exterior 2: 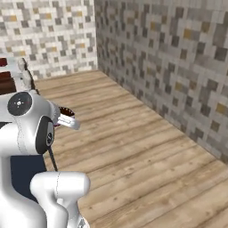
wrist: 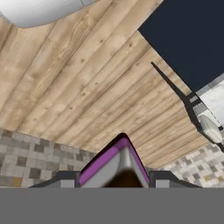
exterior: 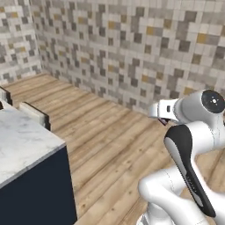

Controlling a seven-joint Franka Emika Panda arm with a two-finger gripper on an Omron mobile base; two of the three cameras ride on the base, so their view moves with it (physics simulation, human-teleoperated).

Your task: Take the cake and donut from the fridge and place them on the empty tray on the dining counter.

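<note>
Chocolate-brown with a thin magenta-pink edge, a wedge-shaped piece sat between the two fingertips of my claw (wrist: 116, 178), and I took it for the cake (wrist: 118, 164); its pointed end stuck out past the fingertips in the hand view. My claw was closed about halfway on it, one dark fingertip on each side of the wedge. In the left base view the same dark morsel showed at the end of my white hand, carried in the air above the floor and touching nothing else. Under it ran the wooden floor (exterior: 110, 145), pale planks laid on a slant, and the hand view looked down on those planks with a strip of mosaic wall (exterior: 132, 48) behind the cake. That wall, in small grey, beige and ochre tiles, closed the room on two sides and met in a corner. To my left stood the end of the dining counter (exterior: 22, 145), its white-grey marble top on a dark navy base, well apart from my claw. A thin dark leg with a pale grey piece on it stood against the navy base in the hand view; I could not tell what it was.
</note>
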